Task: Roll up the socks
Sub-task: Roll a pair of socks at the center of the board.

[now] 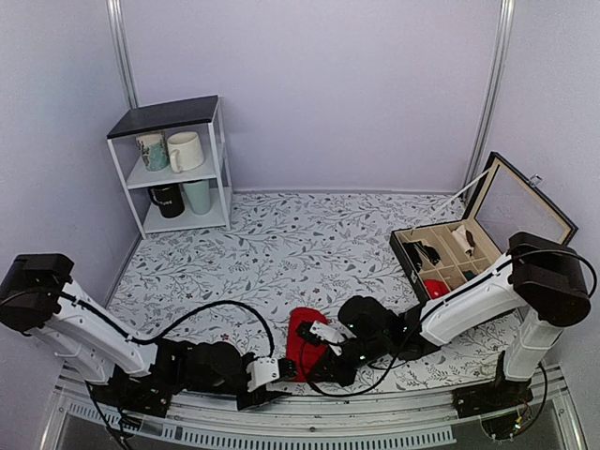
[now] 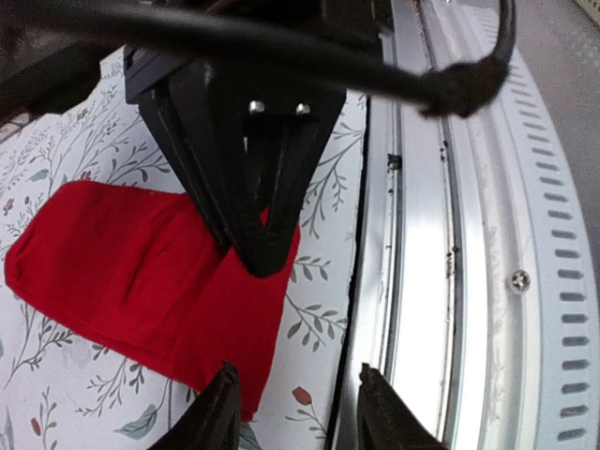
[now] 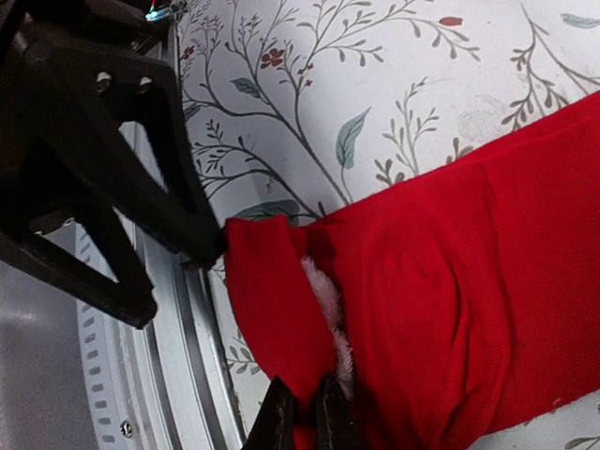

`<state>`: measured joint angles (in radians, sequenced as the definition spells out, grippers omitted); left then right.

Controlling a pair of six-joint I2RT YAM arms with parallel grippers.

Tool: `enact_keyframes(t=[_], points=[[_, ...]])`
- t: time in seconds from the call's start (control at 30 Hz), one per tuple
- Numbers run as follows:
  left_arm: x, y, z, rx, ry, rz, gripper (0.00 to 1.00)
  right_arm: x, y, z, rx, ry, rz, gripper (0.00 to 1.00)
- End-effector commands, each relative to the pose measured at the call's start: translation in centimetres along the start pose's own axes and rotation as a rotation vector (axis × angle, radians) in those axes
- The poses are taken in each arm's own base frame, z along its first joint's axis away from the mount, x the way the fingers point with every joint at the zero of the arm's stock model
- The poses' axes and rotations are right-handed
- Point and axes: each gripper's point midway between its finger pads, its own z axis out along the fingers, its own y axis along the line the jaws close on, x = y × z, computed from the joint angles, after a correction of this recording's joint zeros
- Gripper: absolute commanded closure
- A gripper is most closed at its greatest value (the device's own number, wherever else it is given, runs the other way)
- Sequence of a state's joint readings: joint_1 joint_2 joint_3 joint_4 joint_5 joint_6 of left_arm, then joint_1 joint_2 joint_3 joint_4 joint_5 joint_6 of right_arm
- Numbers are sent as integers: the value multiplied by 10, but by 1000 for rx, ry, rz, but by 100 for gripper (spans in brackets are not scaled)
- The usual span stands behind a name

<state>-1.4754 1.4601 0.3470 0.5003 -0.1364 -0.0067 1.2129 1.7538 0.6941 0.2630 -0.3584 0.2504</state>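
Judging by how the fabric lies, we are only at the start of the roll. The socks [image 1: 302, 339] lie mostly flat on the floral tablecloth [image 1: 281, 244], close to its near edge, and only one end is bunched and turned over. Our right gripper [image 3: 302, 414] pinches that turned end, jaws closed tight on the red knit. Our left gripper [image 2: 300, 403] hangs just beside the same end, jaws parted and empty. Nearly the whole length is left to roll.
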Motion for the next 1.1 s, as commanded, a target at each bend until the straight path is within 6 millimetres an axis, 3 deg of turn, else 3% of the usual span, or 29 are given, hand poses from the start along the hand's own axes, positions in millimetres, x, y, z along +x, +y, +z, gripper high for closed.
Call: enact_keyframes(t=[0.0,0.23,0.67,0.83,0.93,1.07], points=[[-9,2,3,-45,-53,44,56,98,-4,-2,-42,357,178,99],[-25,7,-3,-109,-127,110,47,98,-3,1,-76,375,205,99],[-1,-25,17,5,-31,124,50,94,-9,1,-88,373,257,98],[4,-27,23,-7,-13,132,50,89,-9,1,-93,368,274,98],[9,-23,26,-33,6,132,56,90,-10,1,-90,374,286,98],[8,-22,24,-35,0,111,73,90,-13,2,-85,378,297,98]])
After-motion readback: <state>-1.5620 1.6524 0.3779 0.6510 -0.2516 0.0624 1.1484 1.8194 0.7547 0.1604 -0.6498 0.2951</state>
